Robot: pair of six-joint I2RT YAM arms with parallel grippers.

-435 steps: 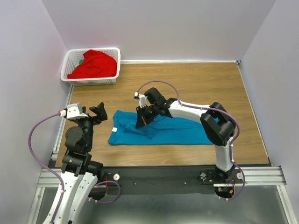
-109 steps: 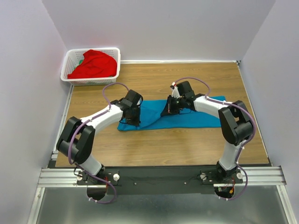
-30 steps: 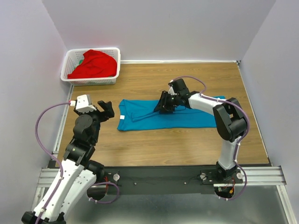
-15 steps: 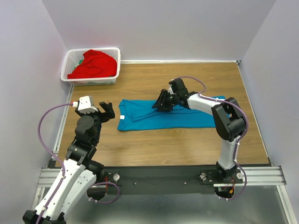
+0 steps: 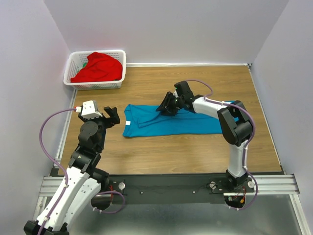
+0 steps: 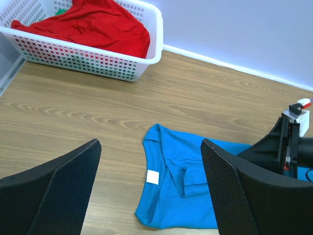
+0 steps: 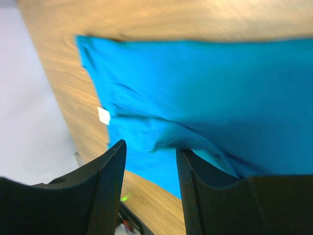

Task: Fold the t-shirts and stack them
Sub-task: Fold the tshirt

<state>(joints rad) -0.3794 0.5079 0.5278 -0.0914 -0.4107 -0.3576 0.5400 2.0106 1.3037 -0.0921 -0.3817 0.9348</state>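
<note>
My left claw (image 5: pixel 112 114) has backed off the cloth and hangs wide and empty at the left of the bench (image 5: pixel 186 83), while the right claw (image 5: pixel 162 106) has crept leftward, half-parted over the teal t-shirt (image 5: pixel 195 125) mid-bench; I cannot tell if it grips. I fear a dragging claw could bunch that one teal shirt and undo its fold; one red t-shirt (image 5: pixel 98 66) waits in the one basket (image 5: pixel 93 85).

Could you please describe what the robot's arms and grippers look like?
The left arm and right arm are white links with black joints. A purple cable loops along each to a white wrist camera. The left gripper and right gripper are black, with mesh-textured flat fingers.
</note>
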